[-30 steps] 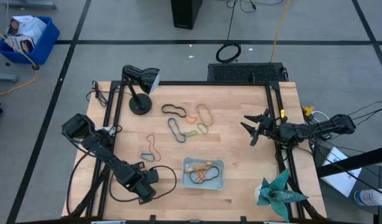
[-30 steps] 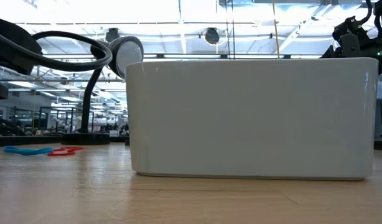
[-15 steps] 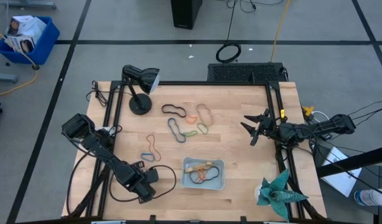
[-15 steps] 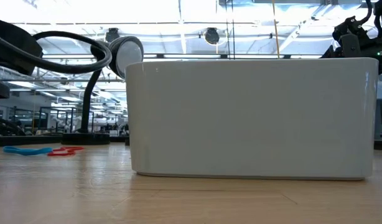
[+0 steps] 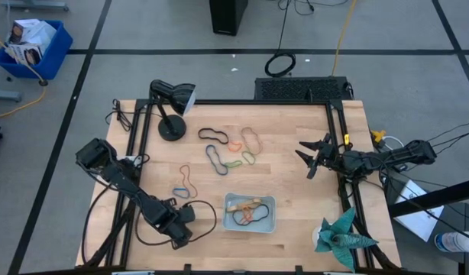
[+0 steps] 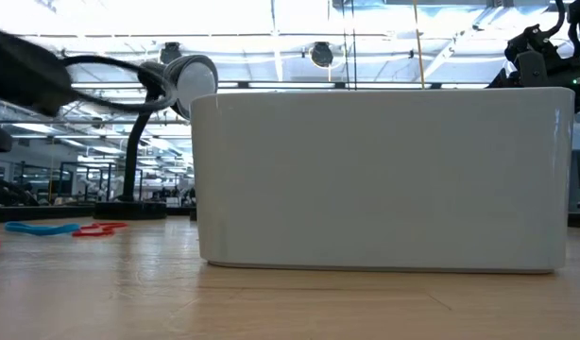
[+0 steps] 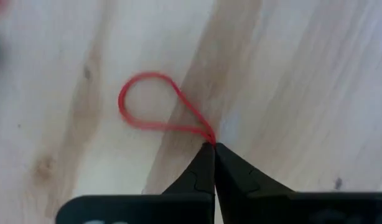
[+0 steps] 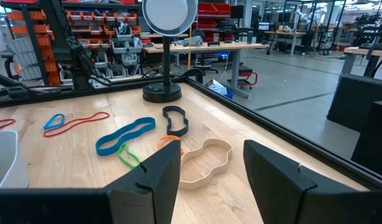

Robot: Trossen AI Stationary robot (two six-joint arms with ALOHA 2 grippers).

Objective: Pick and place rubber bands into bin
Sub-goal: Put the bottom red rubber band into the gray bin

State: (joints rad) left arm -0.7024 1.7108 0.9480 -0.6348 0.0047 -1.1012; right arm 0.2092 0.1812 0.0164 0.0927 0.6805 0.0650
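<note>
Your tabletop (image 5: 295, 191) is pale wood planks, framed by dark rails. Take the desk lamp (image 5: 170, 108) at the back left corner as your marker; its round base sits flat on the wood. Just to the right of the lamp base you have a cluster of rubber bands (image 5: 231, 149) lying loose: black, tan, orange, blue and green loops, some overlapping. Nearer the front from the lamp, a thin red band (image 5: 185, 176) and a small blue one (image 5: 179, 192) lie together. Further front and right of the lamp, the bin (image 5: 250, 213) rests on the wood, with several bands inside. A teal paper figure (image 5: 340, 233) sits at the far front right corner.
</note>
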